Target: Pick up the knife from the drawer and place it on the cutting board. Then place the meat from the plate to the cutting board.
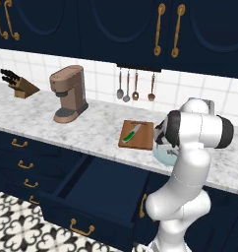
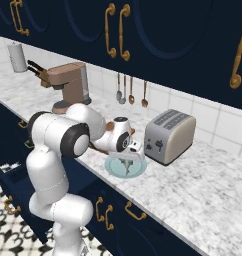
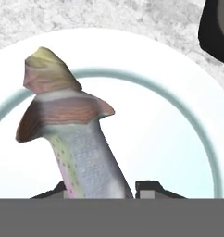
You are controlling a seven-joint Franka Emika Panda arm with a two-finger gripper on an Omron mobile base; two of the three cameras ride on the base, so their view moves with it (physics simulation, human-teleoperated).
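The claw [image 3: 101, 192] is seen closed around the meat [image 3: 70, 125], a fish-like piece held between the fingertips [image 3: 148, 187] above the plate [image 2: 138, 170], which sits near the front edge of the bench [image 2: 203, 175]. The cutting board [image 1: 143, 135] lies just left of the plate, with the knife [image 1: 132, 133] resting on it. A toaster [image 2: 170, 136] stands behind the plate, and a coffee machine [image 1: 68, 93] and knife block [image 1: 18, 84] are set further left. Utensils [image 1: 135, 86] hang on the white tiled wall under navy cabinets. Below the marble bench, the drawer [image 1: 99, 192] is open over a patterned floor [image 1: 15, 226].
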